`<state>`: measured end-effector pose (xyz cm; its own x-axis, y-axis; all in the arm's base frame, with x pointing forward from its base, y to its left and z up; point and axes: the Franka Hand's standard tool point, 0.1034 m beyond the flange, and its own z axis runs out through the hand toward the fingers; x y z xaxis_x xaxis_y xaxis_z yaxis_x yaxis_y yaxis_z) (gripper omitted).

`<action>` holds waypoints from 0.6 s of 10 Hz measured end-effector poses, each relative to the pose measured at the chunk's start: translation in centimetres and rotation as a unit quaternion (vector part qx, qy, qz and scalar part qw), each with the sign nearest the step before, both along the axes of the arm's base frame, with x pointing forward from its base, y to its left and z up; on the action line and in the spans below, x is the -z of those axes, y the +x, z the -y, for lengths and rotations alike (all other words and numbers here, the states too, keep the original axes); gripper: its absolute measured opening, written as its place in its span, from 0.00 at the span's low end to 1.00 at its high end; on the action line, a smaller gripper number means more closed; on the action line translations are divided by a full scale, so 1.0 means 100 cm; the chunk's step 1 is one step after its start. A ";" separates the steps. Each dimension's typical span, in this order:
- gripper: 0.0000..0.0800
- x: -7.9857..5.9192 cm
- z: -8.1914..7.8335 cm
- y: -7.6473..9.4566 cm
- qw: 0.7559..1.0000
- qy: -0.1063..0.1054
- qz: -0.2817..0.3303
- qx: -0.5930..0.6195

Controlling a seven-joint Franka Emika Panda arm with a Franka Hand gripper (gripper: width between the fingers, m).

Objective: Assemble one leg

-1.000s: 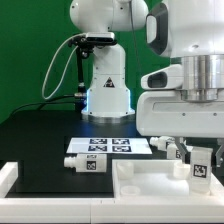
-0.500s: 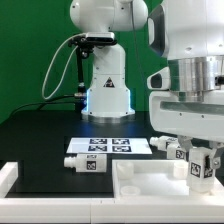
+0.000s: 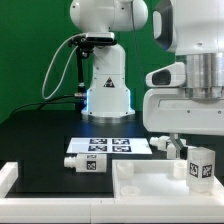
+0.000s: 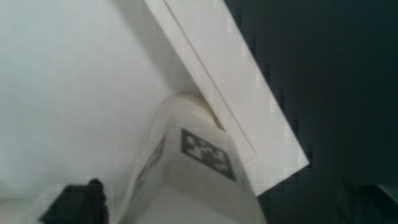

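Observation:
A white leg (image 3: 201, 166) with marker tags stands upright on the near right corner of the white tabletop (image 3: 150, 185), right under my gripper (image 3: 198, 143). In the wrist view the leg (image 4: 205, 150) fills the space between the jaws of the gripper (image 4: 199, 208). One dark finger (image 4: 80, 202) shows with a gap between it and the leg. The other finger is lost against the dark table. The gripper looks open around the leg. A second leg (image 3: 85, 162) lies on the table at the exterior view's left.
The marker board (image 3: 110, 146) lies flat behind the tabletop. Another white part (image 3: 170, 146) lies just behind the upright leg. The robot base (image 3: 105, 90) stands at the back. A white rim (image 3: 8, 185) borders the exterior view's left corner.
The hand turned about its axis half a second ago and has turned back. The upright leg stays in about the same place.

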<state>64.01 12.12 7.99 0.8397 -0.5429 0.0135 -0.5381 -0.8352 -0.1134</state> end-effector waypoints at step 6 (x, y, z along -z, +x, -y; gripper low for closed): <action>0.81 -0.002 0.002 0.003 0.980 -0.040 0.019 -0.195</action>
